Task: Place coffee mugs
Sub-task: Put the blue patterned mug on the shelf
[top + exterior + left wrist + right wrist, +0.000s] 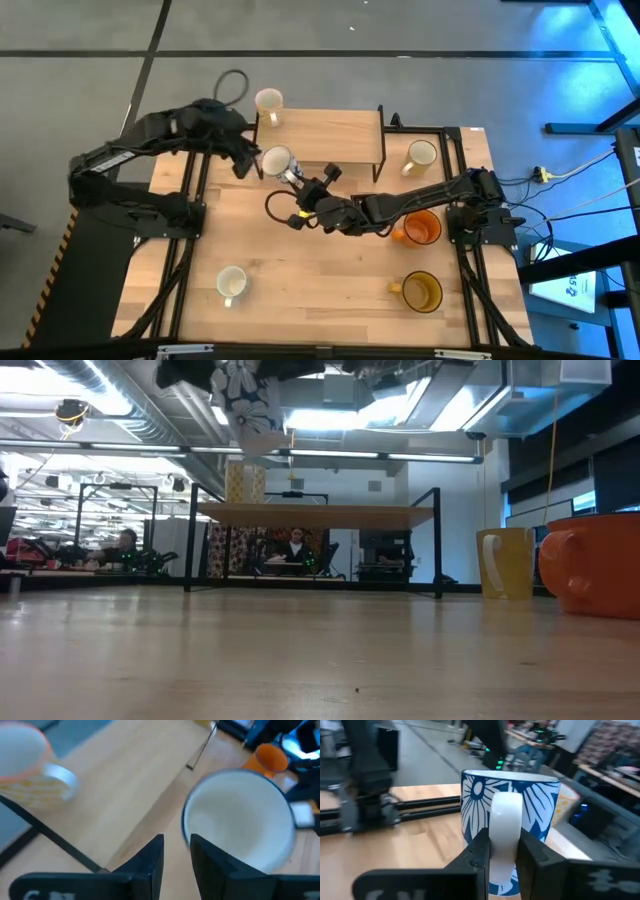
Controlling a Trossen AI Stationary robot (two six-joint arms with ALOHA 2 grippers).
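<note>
- Right gripper (pixel 503 840) is the closest thing in its own wrist view: both fingers are clamped on the white handle of the patterned mug (pixel 540 805), the one with the blue flower print.
- That mug hangs upright in the air, off the table (pixel 320 290), over its left-centre part and just on the near side of the low wooden shelf (pixel 330 135).
- Left gripper (pixel 177 840) is right up against the mug from the left. Its jaws stand a little apart, with the rim next to one finger. The wrist view is blurry, so I honestly can't say if it touches the rim or has just cleared it.
- Looks like a handover to me, with the right arm taking the mug.
- To do it well, I'd get the left jaws wide before backing off, then pull straight away from the rim so the mug doesn't twist on that thin handle grip.
- I'd keep the right side steady and the mug upright until the left is well clear.
- Other mugs are parked around the table:
  - an orange mug (pixel 422 228) and an amber mug (pixel 422 291) on the right
  - a cream mug (pixel 232 284) near left
  - a shelf mug (pixel 268 101) at the shelf's far-left end
  - a far-right mug (pixel 421 155)
</note>
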